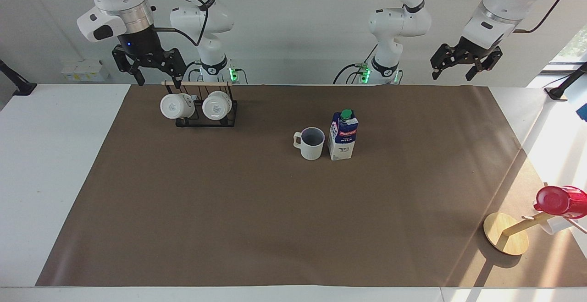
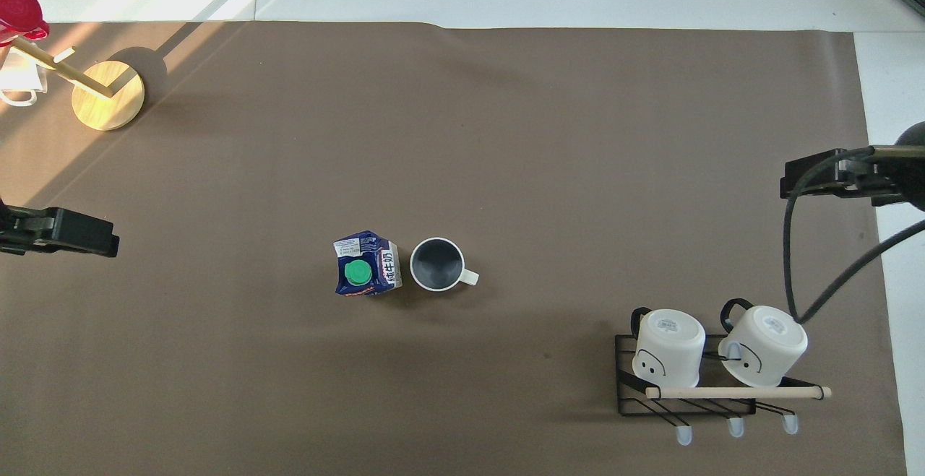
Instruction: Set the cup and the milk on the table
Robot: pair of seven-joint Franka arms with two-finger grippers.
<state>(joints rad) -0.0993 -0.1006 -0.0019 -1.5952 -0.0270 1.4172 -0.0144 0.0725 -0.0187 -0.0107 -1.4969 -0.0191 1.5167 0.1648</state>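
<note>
A plain white wall (image 1: 293,27) rose at the robots' end, and sunlight (image 1: 557,155) from a window (image 1: 575,45) fell across the left arm's end.

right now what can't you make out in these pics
- Milk level: carton opaque, cap on, both views.
- Red cup: cut by the frame edge in both views.
- White cup beside it: mostly cut off, overhead view.
- Left gripper: only a tip shows in the overhead view.

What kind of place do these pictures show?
Probably a robotics lab, not a kitchen: a white table under a brown sheet, two arms mounted at its edge, and staged props, a cup, milk and a mug rack.
</note>
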